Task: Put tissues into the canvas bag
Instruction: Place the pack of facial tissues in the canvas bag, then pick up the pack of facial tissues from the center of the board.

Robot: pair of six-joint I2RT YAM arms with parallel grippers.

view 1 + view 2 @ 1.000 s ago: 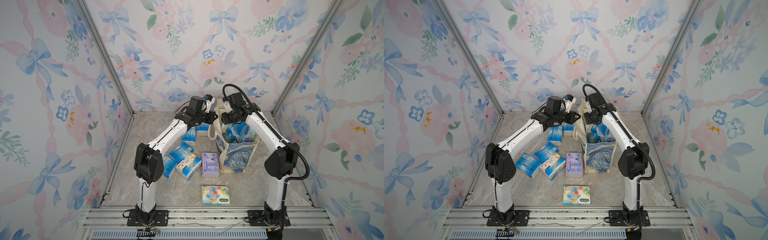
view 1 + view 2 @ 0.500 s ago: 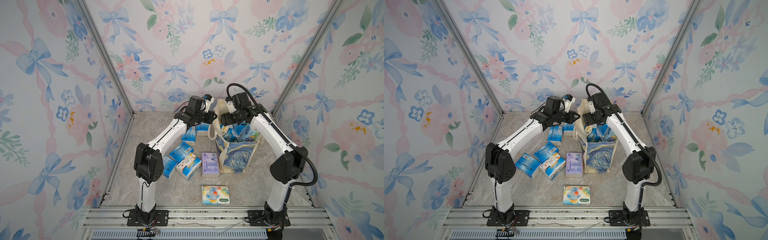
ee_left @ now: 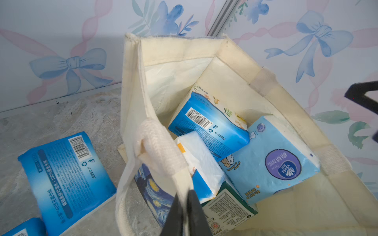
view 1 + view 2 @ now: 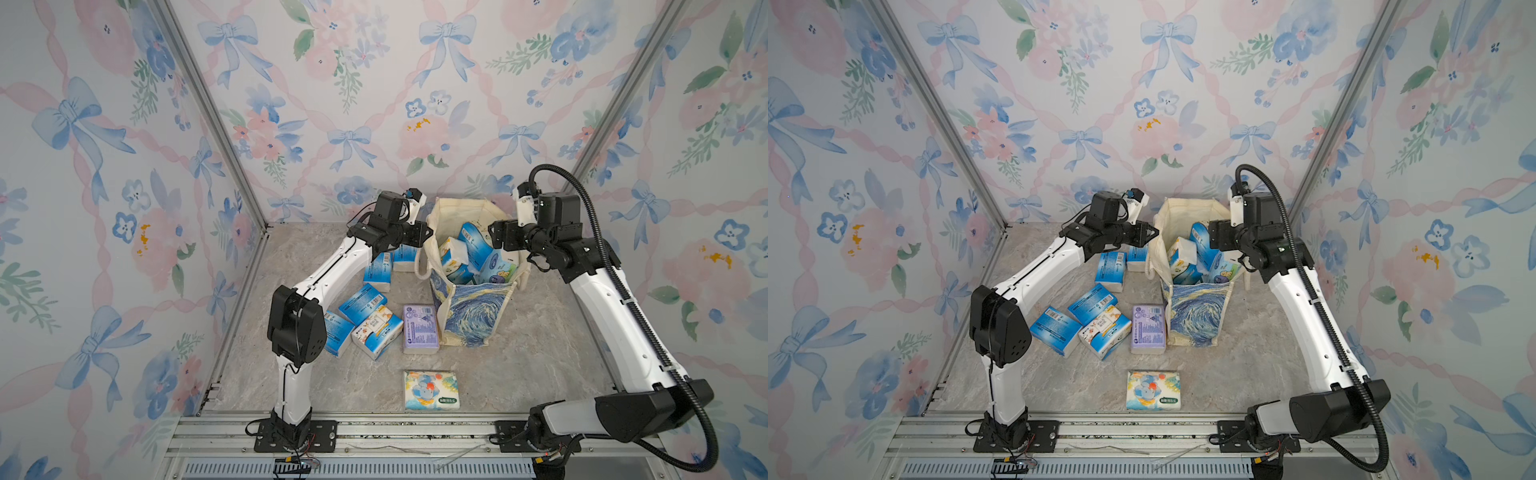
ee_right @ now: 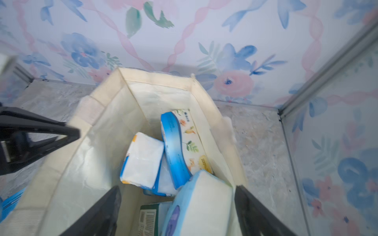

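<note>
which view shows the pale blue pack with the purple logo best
The left wrist view: the pack lies nearly whole and sharp in the bag, logo facing the camera. The right wrist view shows the pack cut off and blurred. In both top views the pack is small and partly hidden.

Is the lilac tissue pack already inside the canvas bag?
No, the lilac pack lies on the table beside the canvas bag.

Cream, blue-swirl canvas bag (image 4: 469, 316)

green pack (image 3: 229, 206) buried, floor pack (image 3: 22, 228) cropped
</note>
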